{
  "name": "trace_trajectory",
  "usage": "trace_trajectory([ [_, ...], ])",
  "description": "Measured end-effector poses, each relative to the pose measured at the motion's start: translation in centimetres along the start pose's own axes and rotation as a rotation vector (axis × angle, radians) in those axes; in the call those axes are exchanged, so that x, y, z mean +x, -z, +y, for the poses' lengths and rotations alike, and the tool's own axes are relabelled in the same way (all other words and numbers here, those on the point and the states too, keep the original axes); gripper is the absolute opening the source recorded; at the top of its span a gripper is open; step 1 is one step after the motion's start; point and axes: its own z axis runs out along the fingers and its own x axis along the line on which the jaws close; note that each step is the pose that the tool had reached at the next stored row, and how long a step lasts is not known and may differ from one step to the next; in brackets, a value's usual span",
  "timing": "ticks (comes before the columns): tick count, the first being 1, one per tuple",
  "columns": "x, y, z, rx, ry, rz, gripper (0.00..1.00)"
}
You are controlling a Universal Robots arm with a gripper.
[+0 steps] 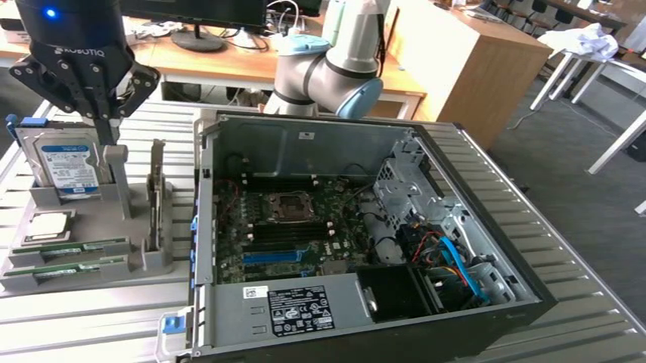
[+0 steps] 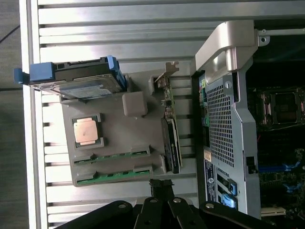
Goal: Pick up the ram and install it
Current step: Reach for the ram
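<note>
Poised over the parts tray (image 2: 119, 136), gripper (image 1: 105, 132) pressed together, empty, clear of the ram (image 2: 113, 174). Approach step, seemingly; pickup calling for spread jaws.

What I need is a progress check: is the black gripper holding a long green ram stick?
No: both ram sticks lie in slots of the grey holder, and the gripper is apart from them.

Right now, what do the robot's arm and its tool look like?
The arm is a thick silvery-grey tube with rounded joints and light blue caps. The tool is black and chunky, with bolted link bars narrowing to a slim tip, white ROBOTIQ lettering across its body and a small blue light glowing near the top.
</note>
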Motion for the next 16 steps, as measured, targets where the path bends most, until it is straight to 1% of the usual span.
trace_trajectory([
  [11, -0.07, 0.03, -0.95, 0.002, 0.0, -0.0002, 0.1],
  [16, -0.08, 0.03, -1.07, 0.0024, 0.0, -0.0001, 0.1],
])
